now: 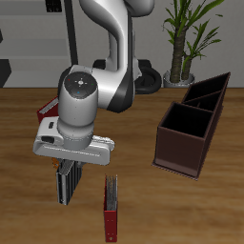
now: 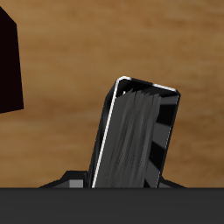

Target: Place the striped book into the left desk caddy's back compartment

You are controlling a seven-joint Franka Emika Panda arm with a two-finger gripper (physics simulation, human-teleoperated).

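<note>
Seen from the front: a red object (image 1: 45, 111) shows partly behind the white-and-grey robot arm (image 1: 84, 103), which leans low over the wooden desk (image 1: 133, 205). Under it, the end effector (image 1: 65, 168) sits on the top edge of the thin black-and-white striped book (image 1: 65, 184), which stands about upright near the desk's front edge; fingers look closed on the book's top, tho the wrist housing hides most of the contact. Just beside the striped book, nearer the front edge, a thin red book w/ a dark page edge (image 1: 111, 207) stands upright, apart from it. Further along, the long dark maroon-brown left desk caddy (image 1: 183, 143) lies angled toward the back of the desk, well apart from the striped book; its back compartment (image 1: 208, 91), beyond the divider, shows a dark interior. A potted green plant (image 1: 187, 38) stands behind the desk.

Wrist cam: a dark box-like shape (image 2: 8, 66) beside the striped book (image 2: 138, 136), which is tilted in frame, white-edged, w/ wood grain behind it.
</note>
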